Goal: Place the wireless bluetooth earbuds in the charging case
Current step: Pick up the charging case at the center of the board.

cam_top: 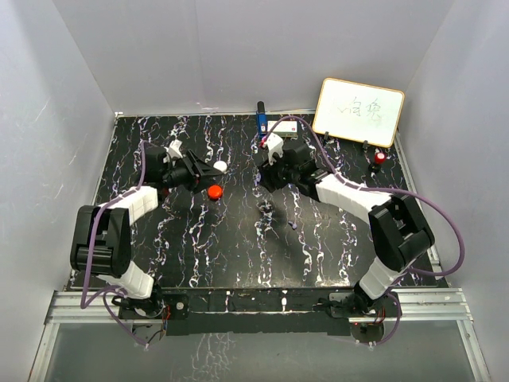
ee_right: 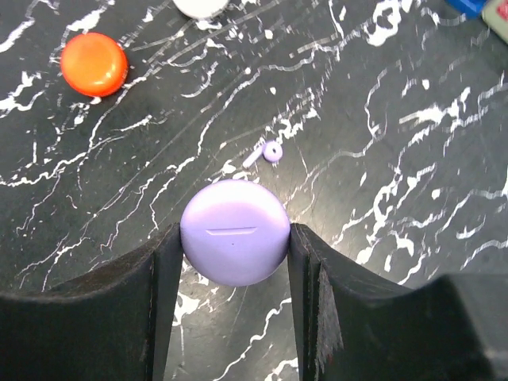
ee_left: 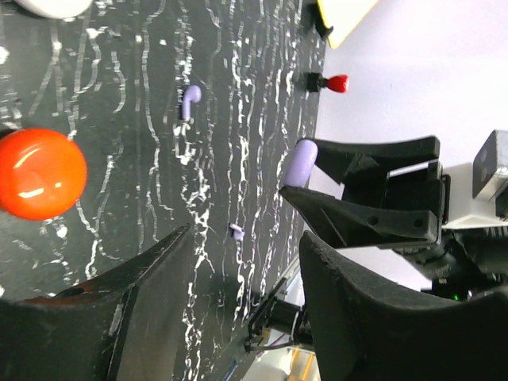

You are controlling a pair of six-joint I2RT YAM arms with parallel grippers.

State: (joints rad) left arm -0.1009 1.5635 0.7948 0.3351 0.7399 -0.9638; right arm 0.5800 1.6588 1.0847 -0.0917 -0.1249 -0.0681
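Your right gripper [ee_right: 234, 242] is clamped on the round purple charging case [ee_right: 234, 218], one finger against each side, lid down. In its wrist view, a purple earbud [ee_right: 266, 152] lies on the black marbled table [ee_right: 397, 198] just past the case at 12 o'clock, not touching it. The orange puck [ee_right: 94, 63] sits farther out at 10 o'clock. Your left gripper [ee_left: 246, 270] stands spread, nothing between its fingers.

Earbud [ee_right: 268, 152] just beyond case [ee_right: 234, 232]
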